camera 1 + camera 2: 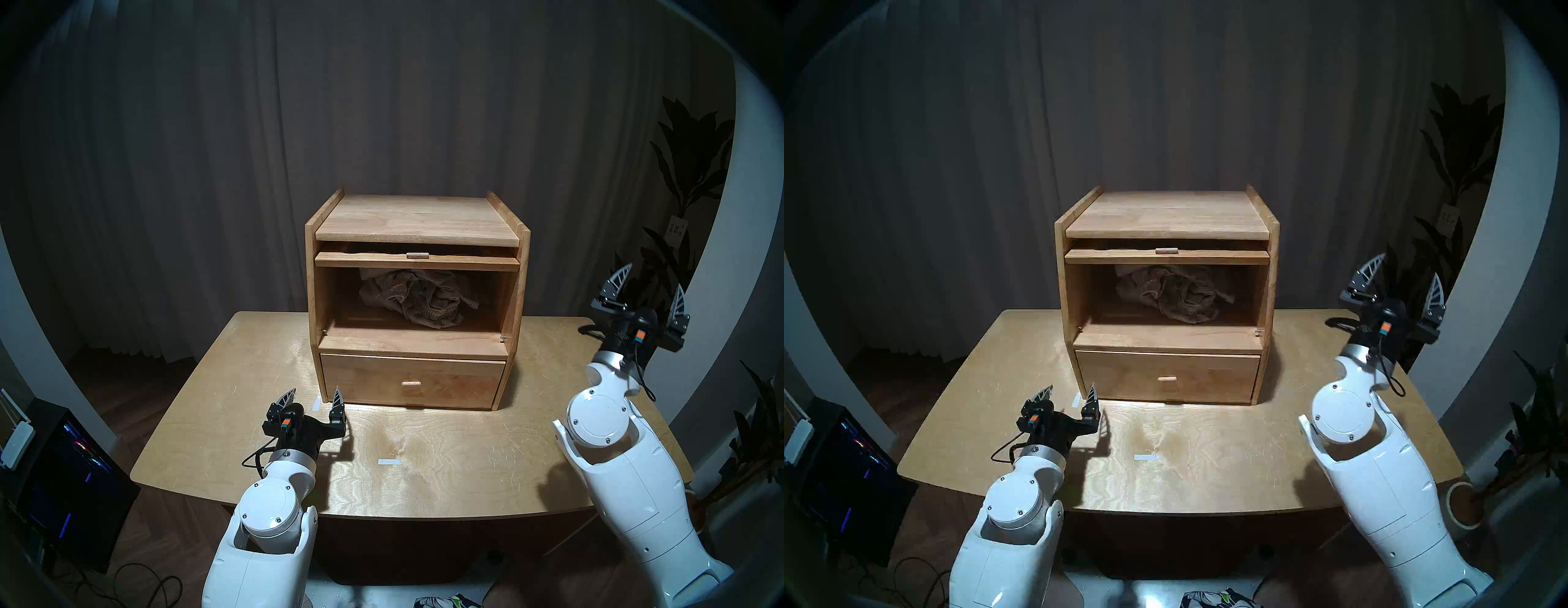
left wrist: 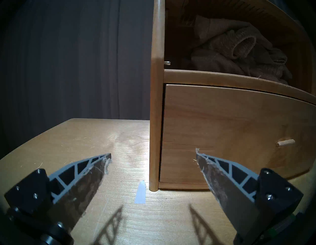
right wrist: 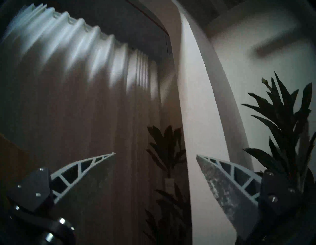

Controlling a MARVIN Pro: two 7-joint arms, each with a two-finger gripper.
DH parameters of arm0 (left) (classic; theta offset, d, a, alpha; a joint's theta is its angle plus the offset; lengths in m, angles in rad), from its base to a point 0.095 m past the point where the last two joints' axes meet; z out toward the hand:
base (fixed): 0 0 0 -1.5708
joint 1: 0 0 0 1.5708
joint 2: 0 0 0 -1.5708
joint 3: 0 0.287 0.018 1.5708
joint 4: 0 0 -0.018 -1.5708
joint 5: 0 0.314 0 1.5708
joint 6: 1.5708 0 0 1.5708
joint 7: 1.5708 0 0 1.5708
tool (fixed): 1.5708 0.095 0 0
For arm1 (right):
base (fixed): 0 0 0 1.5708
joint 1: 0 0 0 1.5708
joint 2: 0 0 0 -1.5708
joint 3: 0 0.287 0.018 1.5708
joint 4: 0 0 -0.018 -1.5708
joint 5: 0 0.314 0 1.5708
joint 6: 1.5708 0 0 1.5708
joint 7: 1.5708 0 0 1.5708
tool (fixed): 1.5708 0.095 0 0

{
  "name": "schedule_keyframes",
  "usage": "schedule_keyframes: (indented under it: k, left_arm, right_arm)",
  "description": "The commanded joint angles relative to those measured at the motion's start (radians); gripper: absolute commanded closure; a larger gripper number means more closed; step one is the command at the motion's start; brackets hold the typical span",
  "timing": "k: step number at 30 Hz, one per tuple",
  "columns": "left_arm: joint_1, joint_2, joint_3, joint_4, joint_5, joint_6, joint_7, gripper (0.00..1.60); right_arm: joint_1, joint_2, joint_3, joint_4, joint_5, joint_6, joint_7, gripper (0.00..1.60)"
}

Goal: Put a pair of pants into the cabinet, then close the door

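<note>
The light-wood cabinet (image 1: 418, 220) stands at the back middle of the table. The tan pants (image 1: 418, 303) lie bundled inside its upper compartment; they also show in the left wrist view (image 2: 239, 51). The door (image 1: 418, 260) is raised flat under the top, edge-on, its tab handle (image 1: 418, 255) facing me. My left gripper (image 1: 315, 395) is open and empty, low over the table by the cabinet's front left corner (image 2: 154, 154). My right gripper (image 1: 649, 282) is open and empty, raised to the right of the cabinet, pointing at the curtain.
The drawer (image 1: 413, 382) below is shut, with a small peg handle (image 2: 285, 142). Tape strips lie on the table (image 1: 389, 462) and near the cabinet corner (image 2: 141, 192). Potted plants (image 1: 687, 170) stand at the right. A computer case sits at the lower left.
</note>
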Motion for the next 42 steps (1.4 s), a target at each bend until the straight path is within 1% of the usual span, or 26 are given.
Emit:
schedule_keyframes:
  k: [1, 4, 6, 7, 8, 9, 11, 12, 13, 16, 18, 19, 20, 21, 22, 23, 24, 26, 28, 30, 31, 36, 37, 38, 39, 42]
  left_arm:
    - [-0.007, 0.0, -0.002, -0.03, -0.001, -0.007, 0.0, 0.0]
    - [-0.006, 0.001, -0.002, -0.032, -0.001, -0.006, -0.001, 0.0]
    - [-0.006, 0.001, -0.002, -0.032, -0.001, -0.006, -0.001, 0.0]
    - [-0.006, 0.001, -0.002, -0.032, -0.001, -0.006, -0.001, 0.0]
    - [-0.006, 0.0, -0.002, -0.031, -0.001, -0.006, 0.0, 0.0]
    - [-0.006, 0.0, -0.002, -0.031, -0.001, -0.006, 0.0, 0.0]
    - [-0.006, 0.0, -0.002, -0.031, -0.001, -0.006, 0.0, 0.0]
    - [-0.006, 0.0, -0.002, -0.031, -0.001, -0.006, 0.0, 0.0]
    - [-0.006, 0.0, -0.002, -0.032, -0.001, -0.006, 0.0, 0.0]
    - [-0.001, 0.004, 0.001, -0.038, -0.008, -0.01, -0.012, 0.0]
    - [0.022, 0.009, 0.028, -0.069, 0.041, -0.012, 0.004, 0.0]
    - [0.022, 0.009, 0.028, -0.069, 0.041, -0.012, 0.004, 0.0]
    - [0.04, 0.009, 0.041, -0.098, 0.019, -0.009, -0.023, 0.0]
    - [0.049, 0.016, 0.055, -0.113, 0.03, -0.023, -0.026, 0.0]
    - [0.054, 0.03, 0.087, -0.131, 0.053, -0.062, -0.025, 0.0]
    - [0.06, 0.037, 0.101, -0.15, 0.047, -0.08, -0.039, 0.0]
    - [0.06, 0.037, 0.101, -0.15, 0.047, -0.08, -0.039, 0.0]
    - [0.074, 0.051, 0.123, -0.188, 0.068, -0.104, -0.04, 0.0]
    - [0.087, 0.055, 0.127, -0.21, 0.12, -0.109, -0.019, 0.0]
    - [0.102, 0.074, 0.13, -0.239, 0.181, -0.099, 0.002, 0.0]
    - [0.11, 0.085, 0.132, -0.258, 0.215, -0.082, 0.009, 0.0]
    - [0.132, 0.104, 0.145, -0.313, 0.34, -0.058, 0.048, 0.0]
    - [0.138, 0.115, 0.146, -0.329, 0.393, -0.038, 0.064, 0.0]
    - [0.138, 0.115, 0.146, -0.329, 0.393, -0.038, 0.064, 0.0]
    - [0.151, 0.134, 0.154, -0.357, 0.474, 0.0, 0.077, 0.0]
    - [0.143, 0.168, 0.171, -0.359, 0.573, 0.047, 0.084, 0.0]
  right_arm:
    - [-0.049, 0.091, 0.011, 0.044, 0.186, -0.115, 0.125, 0.0]
    - [-0.028, 0.133, -0.023, 0.062, 0.255, -0.144, 0.178, 0.0]
    - [-0.011, 0.153, -0.049, 0.075, 0.285, -0.157, 0.212, 0.0]
    - [-0.011, 0.153, -0.049, 0.075, 0.285, -0.157, 0.212, 0.0]
    - [0.002, 0.179, -0.074, 0.088, 0.328, -0.169, 0.25, 0.0]
    - [0.014, 0.193, -0.09, 0.099, 0.349, -0.166, 0.274, 0.0]
    - [0.033, 0.208, -0.116, 0.113, 0.372, -0.169, 0.301, 0.0]
    - [0.033, 0.208, -0.116, 0.113, 0.372, -0.169, 0.301, 0.0]
    - [0.052, 0.236, -0.149, 0.137, 0.399, -0.167, 0.347, 0.0]
    - [0.07, 0.266, -0.187, 0.165, 0.448, -0.183, 0.402, 0.0]
    - [0.072, 0.271, -0.191, 0.178, 0.478, -0.19, 0.436, 0.0]
    - [0.072, 0.271, -0.191, 0.178, 0.478, -0.19, 0.436, 0.0]
    - [0.074, 0.27, -0.187, 0.183, 0.487, -0.193, 0.466, 0.0]
    - [0.076, 0.27, -0.19, 0.185, 0.491, -0.192, 0.469, 0.0]
    - [0.074, 0.262, -0.18, 0.189, 0.493, -0.189, 0.497, 0.0]
    - [0.076, 0.262, -0.181, 0.192, 0.497, -0.19, 0.503, 0.0]
    - [0.076, 0.262, -0.181, 0.192, 0.497, -0.19, 0.503, 0.0]
    - [0.08, 0.265, -0.181, 0.2, 0.514, -0.194, 0.533, 0.0]
    - [0.083, 0.269, -0.18, 0.205, 0.527, -0.198, 0.556, 0.0]
    - [0.084, 0.272, -0.179, 0.208, 0.539, -0.202, 0.574, 0.0]
    - [0.085, 0.272, -0.178, 0.21, 0.544, -0.203, 0.583, 0.0]
    - [0.087, 0.277, -0.177, 0.216, 0.567, -0.208, 0.615, 0.0]
    - [0.087, 0.277, -0.176, 0.216, 0.568, -0.208, 0.617, 0.0]
    - [0.087, 0.277, -0.176, 0.216, 0.568, -0.208, 0.617, 0.0]
    - [0.087, 0.277, -0.176, 0.218, 0.574, -0.208, 0.625, 0.0]
    - [0.088, 0.279, -0.176, 0.219, 0.581, -0.208, 0.633, 0.0]
